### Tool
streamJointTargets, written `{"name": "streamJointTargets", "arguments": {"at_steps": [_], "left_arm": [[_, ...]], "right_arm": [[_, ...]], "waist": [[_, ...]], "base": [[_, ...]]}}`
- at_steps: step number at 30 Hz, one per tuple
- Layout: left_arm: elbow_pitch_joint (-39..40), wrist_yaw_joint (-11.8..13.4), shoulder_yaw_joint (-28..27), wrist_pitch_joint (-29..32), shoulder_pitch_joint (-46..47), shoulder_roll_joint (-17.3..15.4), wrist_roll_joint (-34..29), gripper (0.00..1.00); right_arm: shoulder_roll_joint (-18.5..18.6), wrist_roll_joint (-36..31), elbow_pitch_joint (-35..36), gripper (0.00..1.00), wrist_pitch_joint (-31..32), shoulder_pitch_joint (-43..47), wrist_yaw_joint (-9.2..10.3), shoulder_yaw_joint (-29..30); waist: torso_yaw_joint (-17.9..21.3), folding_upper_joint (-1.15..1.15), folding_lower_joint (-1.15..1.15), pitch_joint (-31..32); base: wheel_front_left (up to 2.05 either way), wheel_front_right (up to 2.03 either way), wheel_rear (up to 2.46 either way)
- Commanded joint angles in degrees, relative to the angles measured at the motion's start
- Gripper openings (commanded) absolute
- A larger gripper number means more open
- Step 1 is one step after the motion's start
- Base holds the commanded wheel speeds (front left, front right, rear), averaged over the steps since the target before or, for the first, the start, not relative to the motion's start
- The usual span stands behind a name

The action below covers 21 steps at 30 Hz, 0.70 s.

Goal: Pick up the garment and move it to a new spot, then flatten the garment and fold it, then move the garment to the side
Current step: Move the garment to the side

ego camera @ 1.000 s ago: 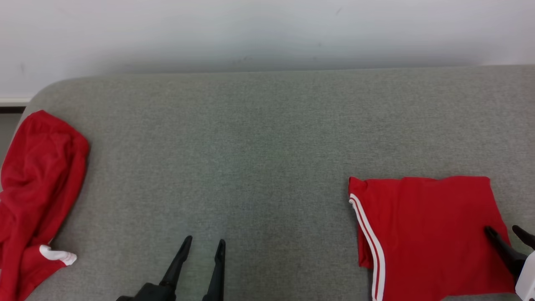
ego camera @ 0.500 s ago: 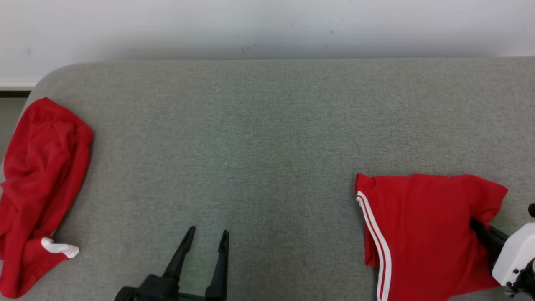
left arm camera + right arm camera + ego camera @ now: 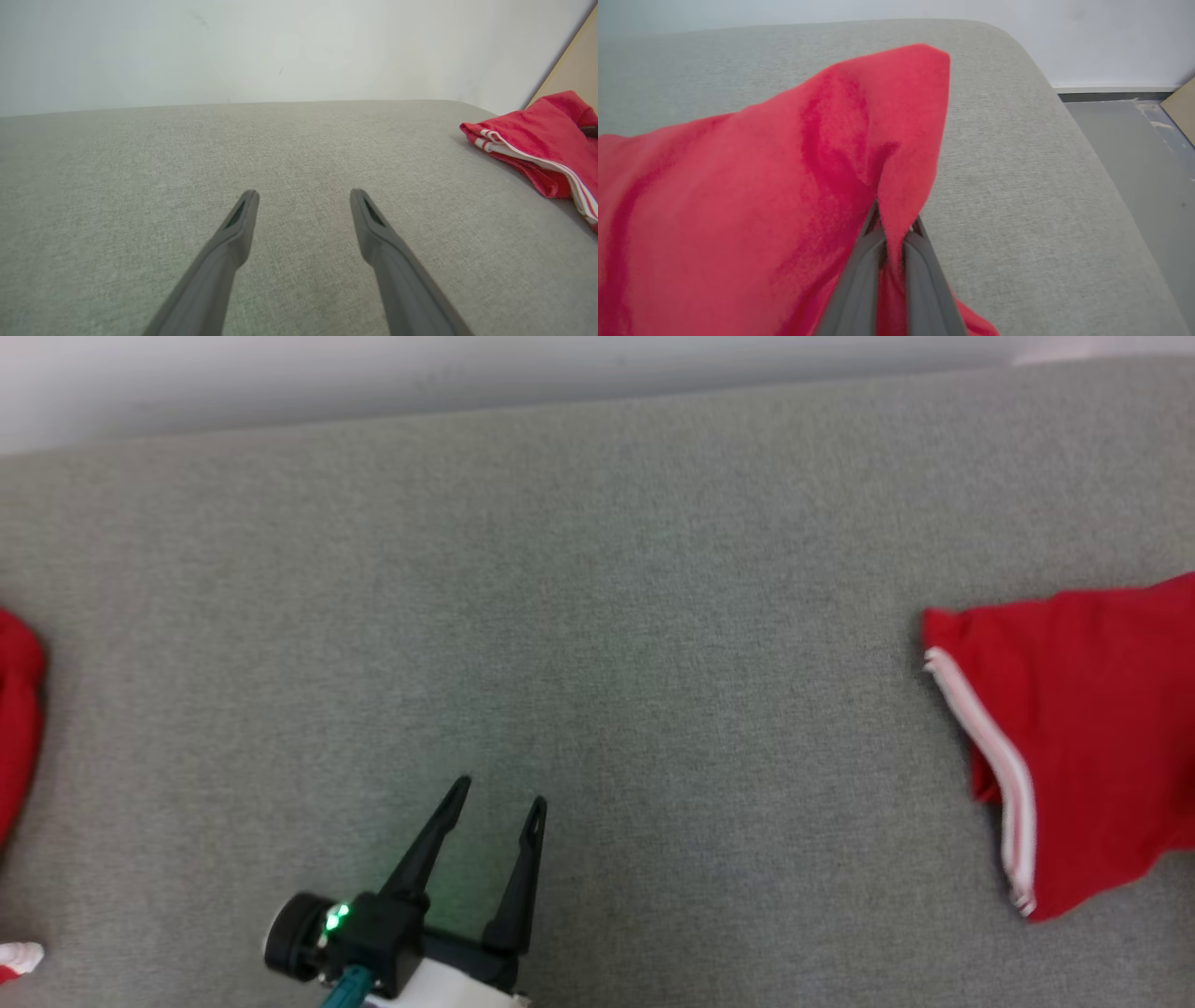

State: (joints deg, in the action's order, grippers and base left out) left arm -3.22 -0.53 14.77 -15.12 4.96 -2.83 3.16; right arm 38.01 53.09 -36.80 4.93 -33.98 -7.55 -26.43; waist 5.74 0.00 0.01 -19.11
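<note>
The folded red garment [image 3: 1074, 728] with white side stripes lies at the right of the grey padded surface [image 3: 597, 616], cut off by the head view's right edge. The right wrist view has my right gripper [image 3: 893, 233] shut on a raised fold of the garment [image 3: 761, 186], the cloth draping over its fingertips. My left gripper [image 3: 500, 793] stands open over bare surface at the bottom centre, well left of the garment. In the left wrist view its fingers [image 3: 233, 233] are spread with nothing between them, and the garment [image 3: 532, 135] sits far right.
A second, crumpled red garment [image 3: 17, 709] lies at the left edge, with a white bit [image 3: 19, 954] below it. A pale wall runs behind the surface. Beside the rounded right corner lies grey floor [image 3: 1134, 140]. A tan panel [image 3: 574, 65] stands beyond the garment.
My right gripper has shut on the garment's right edge and lifted it, bunching the cloth. The head camera has moved nearer the surface, so both garments sit further toward the picture's edges.
</note>
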Motion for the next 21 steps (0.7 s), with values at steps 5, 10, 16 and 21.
{"name": "streamJointTargets", "arguments": {"at_steps": [5, 10, 16, 21], "left_arm": [[-0.20, -1.70, 1.58, -0.02, 4.74, -0.44, -2.39, 1.00], [0.30, -1.93, 3.20, -0.01, 7.13, -0.39, -3.07, 1.00], [0.20, -1.51, 3.80, 0.00, 7.64, -0.43, -3.24, 1.00], [-0.10, -0.79, 3.63, -0.01, 7.28, -0.41, -2.35, 1.00]], "right_arm": [[2.00, -4.97, -9.92, 0.00, -4.74, -8.05, 0.13, 3.81], [3.77, -9.21, -18.75, 0.00, -8.27, -14.69, 0.14, 7.37], [3.34, -16.39, -30.66, 1.00, -14.57, -22.77, 0.13, 10.82], [1.37, -20.39, -35.16, 1.00, -18.92, -25.28, 0.13, 12.45]], "waist": [[0.94, 0.00, -0.01, -6.18], [-0.55, 0.00, -0.01, -8.89], [-1.49, 0.00, -0.01, -10.72], [-1.40, 0.00, -0.01, -9.78]], "base": [[0.00, 0.00, 0.00], [0.00, 0.00, 0.00], [0.00, 0.00, 0.00], [0.00, 0.00, 0.00]]}}
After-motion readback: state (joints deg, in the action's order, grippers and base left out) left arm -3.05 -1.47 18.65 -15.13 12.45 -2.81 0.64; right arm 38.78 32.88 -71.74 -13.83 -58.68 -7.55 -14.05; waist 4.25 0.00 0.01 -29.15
